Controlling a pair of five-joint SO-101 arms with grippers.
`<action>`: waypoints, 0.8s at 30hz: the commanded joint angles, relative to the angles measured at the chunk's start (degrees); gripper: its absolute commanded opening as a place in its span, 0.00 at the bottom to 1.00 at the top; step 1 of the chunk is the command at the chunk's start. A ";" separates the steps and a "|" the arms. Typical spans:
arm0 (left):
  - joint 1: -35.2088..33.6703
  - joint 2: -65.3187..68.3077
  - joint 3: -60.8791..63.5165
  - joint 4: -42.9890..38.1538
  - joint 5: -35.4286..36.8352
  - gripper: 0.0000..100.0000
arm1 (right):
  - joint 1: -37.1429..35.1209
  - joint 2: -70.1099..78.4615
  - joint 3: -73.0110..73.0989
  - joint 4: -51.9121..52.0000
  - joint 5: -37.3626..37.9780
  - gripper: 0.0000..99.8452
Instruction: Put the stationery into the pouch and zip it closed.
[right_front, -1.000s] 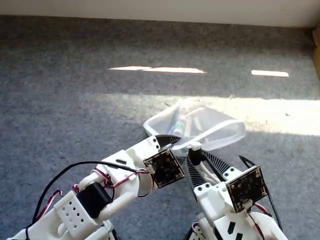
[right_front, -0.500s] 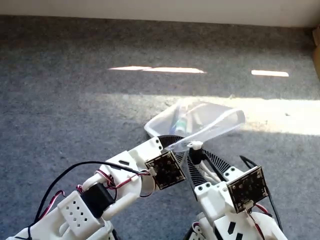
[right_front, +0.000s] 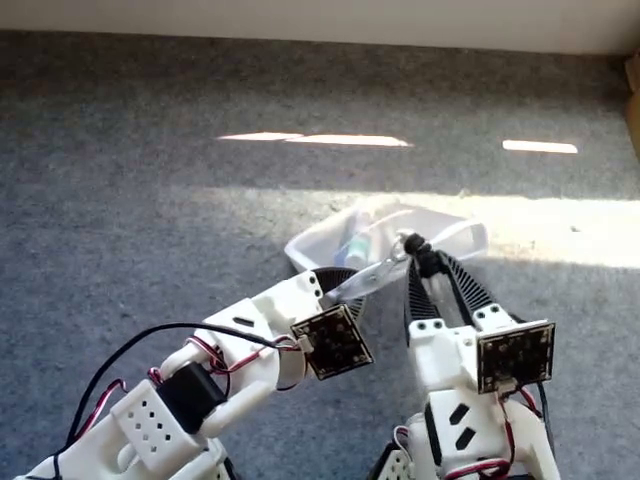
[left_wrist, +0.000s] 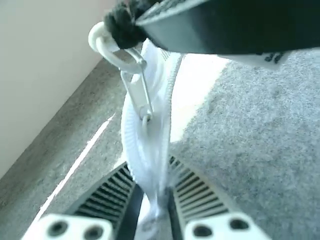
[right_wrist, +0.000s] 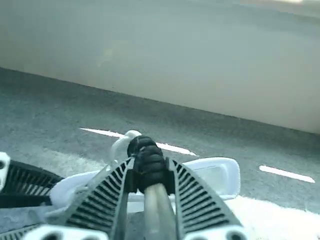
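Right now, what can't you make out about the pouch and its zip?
- How far the zip is closed: in the left wrist view the teeth past the zip pull blur into glare; in the high view the right claw covers them.
- Stationery: in the high view, blurred shapes behind the pouch wall; kinds and count unclear.

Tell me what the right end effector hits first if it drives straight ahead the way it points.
Probably the back wall: the right end effector, shut on the zipper pull, points nearly level over the pouch toward it, though depth is unclear.

One pouch, one zipper pull, two hands.
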 joint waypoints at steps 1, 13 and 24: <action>-4.53 -0.66 -3.65 3.08 -0.35 0.01 | 5.85 0.04 2.15 -4.70 -1.32 0.01; -9.36 -8.75 -3.21 5.01 -0.09 0.01 | 13.23 0.31 3.12 -7.08 0.18 0.01; -13.05 -25.98 -3.65 15.91 1.41 0.01 | 21.14 0.31 12.00 -18.42 2.11 0.01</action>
